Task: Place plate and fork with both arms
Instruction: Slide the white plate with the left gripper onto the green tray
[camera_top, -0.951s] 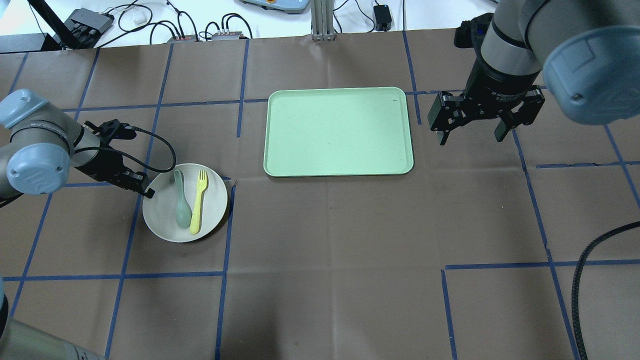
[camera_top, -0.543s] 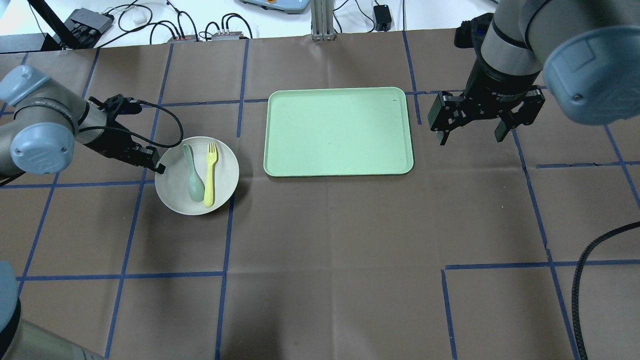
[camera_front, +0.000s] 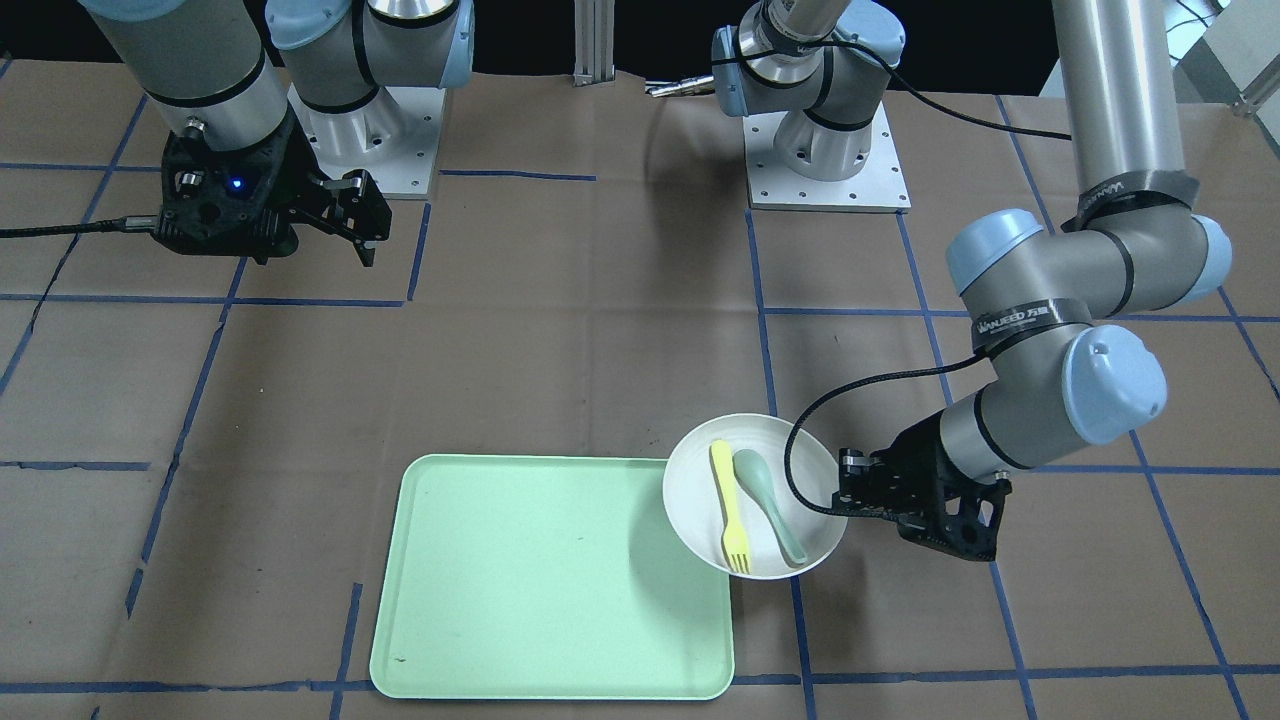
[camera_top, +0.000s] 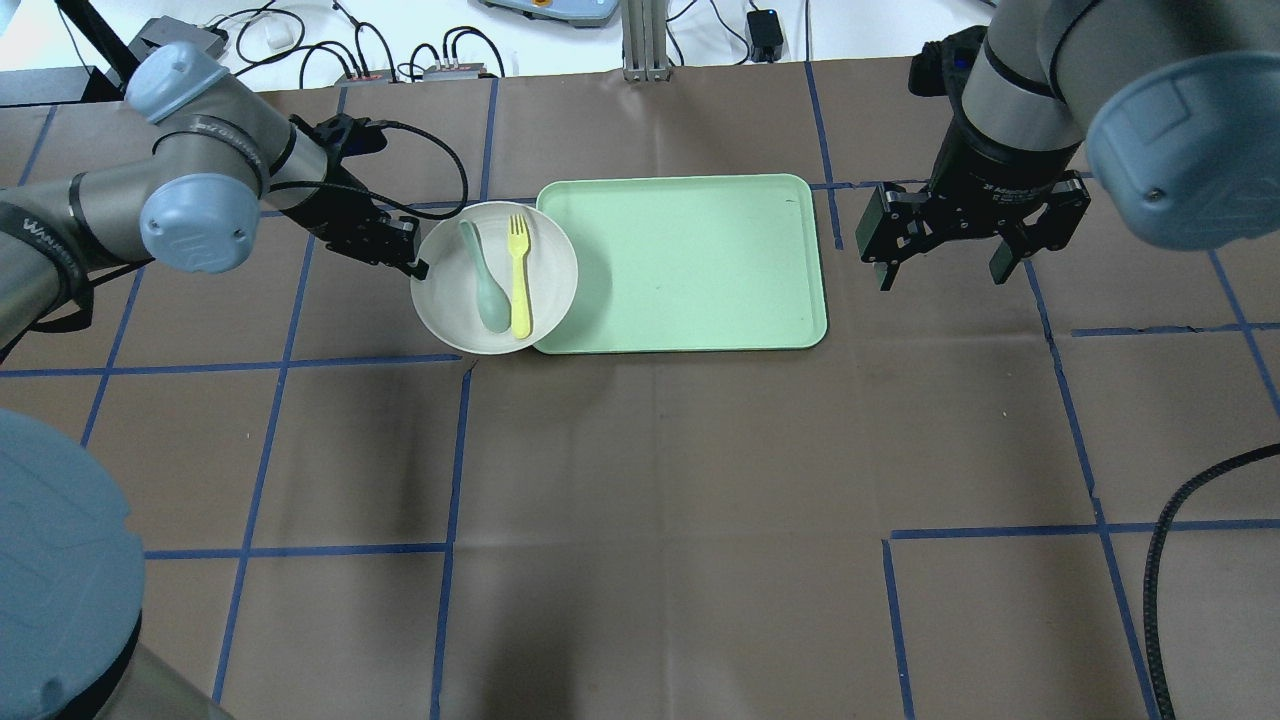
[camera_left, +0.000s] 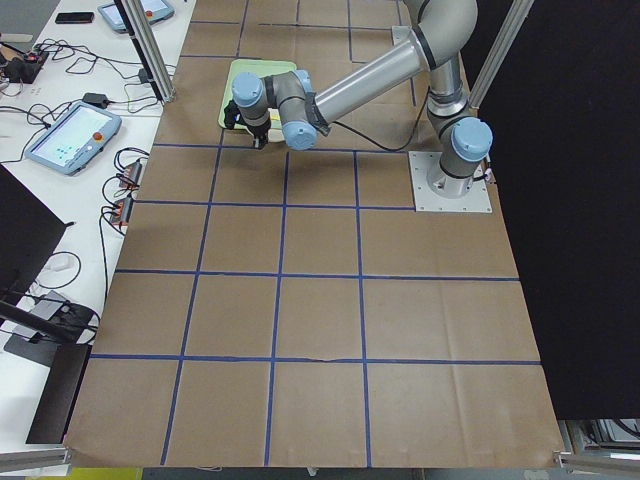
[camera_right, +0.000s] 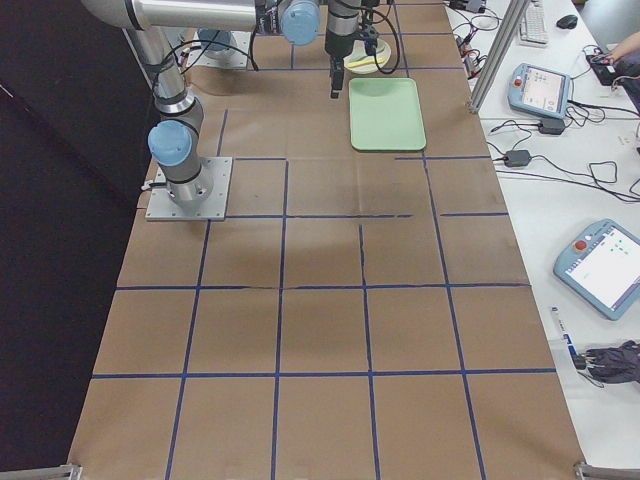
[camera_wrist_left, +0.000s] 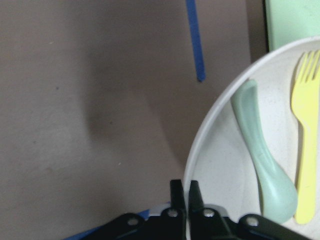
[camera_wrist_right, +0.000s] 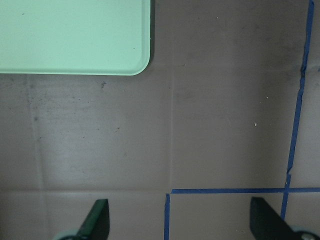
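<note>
The off-white plate (camera_top: 545, 275) is held above the table, its right part over the left edge of the light-green tray (camera_top: 690, 260). The pale-yellow fork (camera_top: 519, 272) and a grey-green spoon (camera_top: 485, 280) lie in it. My left gripper (camera_top: 417, 268) is shut on the plate's left rim; the left wrist view shows the rim (camera_wrist_left: 197, 152) pinched between the fingers (camera_wrist_left: 176, 192). In the front-facing view the plate (camera_front: 690, 500), the fork (camera_front: 729, 520) and this gripper (camera_front: 845, 492) also show. My right gripper (camera_top: 938, 268) is open and empty, hovering right of the tray.
Cables and small boxes (camera_top: 180, 45) lie along the table's far edge. A metal post (camera_top: 645, 40) stands behind the tray. A black cable (camera_top: 1160, 560) hangs at the lower right. Blue tape lines mark the brown table cover.
My left arm has carried the plate with fork and spoon away from the robot and to the right, up to the tray's left edge. The right arm has not moved.
</note>
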